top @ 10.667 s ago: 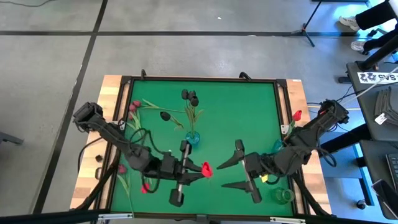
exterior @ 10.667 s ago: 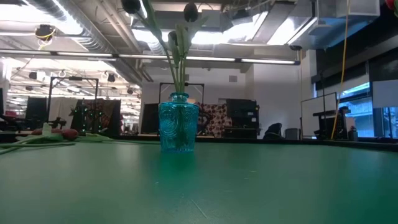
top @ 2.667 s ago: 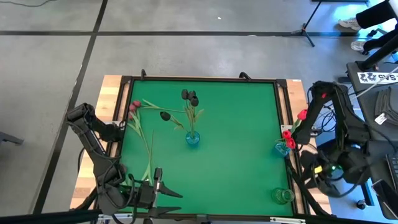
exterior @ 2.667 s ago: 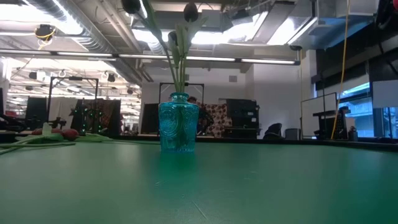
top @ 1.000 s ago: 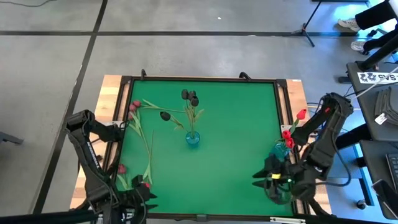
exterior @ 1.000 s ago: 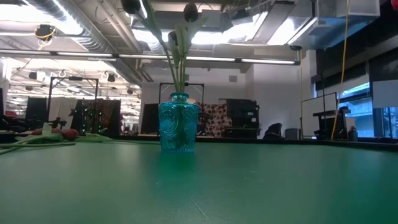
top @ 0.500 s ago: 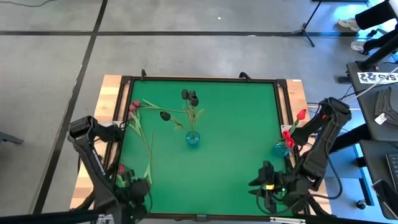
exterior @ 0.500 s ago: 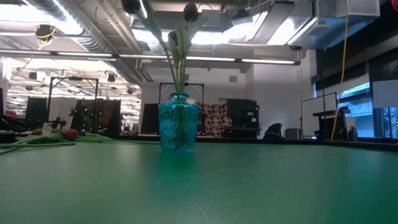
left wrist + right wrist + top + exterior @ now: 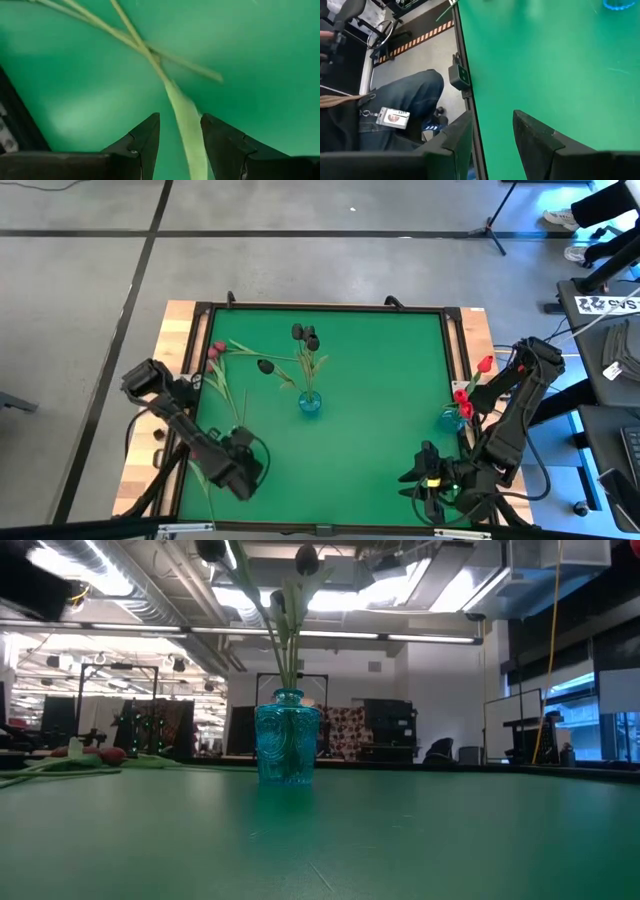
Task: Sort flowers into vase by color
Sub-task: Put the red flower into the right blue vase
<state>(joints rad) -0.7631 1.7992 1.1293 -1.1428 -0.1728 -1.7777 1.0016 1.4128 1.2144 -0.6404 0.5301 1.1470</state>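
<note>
Left gripper [image 9: 180,137] is low over the green felt table top [image 9: 380,400], near its front-left corner. Fingers stand apart, nothing between the pads yet; a pale green leaf [image 9: 187,120] of a loose tulip runs straight through the gap. Just beyond it two thin green stems [image 9: 135,42] cross on the felt.

Right gripper [image 9: 492,132] waits at the front-right edge of the table, fingers parted and empty, with only bare felt ahead of it. A person's denim-clad leg [image 9: 405,100] shows past the table edge.

Flower positions, high view: loose tulips with long thin stems [image 9: 232,395] lie along the left side, maroon-pink heads [image 9: 217,348] at the far end. The blue glass vase at table centre [image 9: 310,402] holds black-headed tulips [image 9: 305,333]. A second blue vase at the right edge [image 9: 455,418] holds red tulips [image 9: 462,398].

Handling judgement: the flowers look very light, thin and flexible, so the head end will likely droop and swing when lifted. A leaf is soft and flat and would probably slip or fold. Better to pinch the stem itself, near mid-length, clear of the crossing so only one flower comes up. The glass vases look tippable; enter from above.
</note>
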